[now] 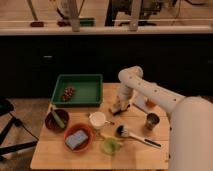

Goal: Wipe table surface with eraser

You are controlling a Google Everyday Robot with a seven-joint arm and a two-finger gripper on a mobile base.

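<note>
Eraser (116, 107) sits on the table surface (140, 150) directly under the gripper (118, 103), whose fingers appear clamped on it

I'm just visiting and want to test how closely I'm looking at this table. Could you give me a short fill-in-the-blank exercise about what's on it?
1. The gripper is down at the table surface, right of the ____ tray.
2. The blue sponge lies in a ____ bowl.
3. The brush has ____ bristles.
4. The white cup stands between the tray and the ____ cup.

Missing words: green; red; black; green
</note>
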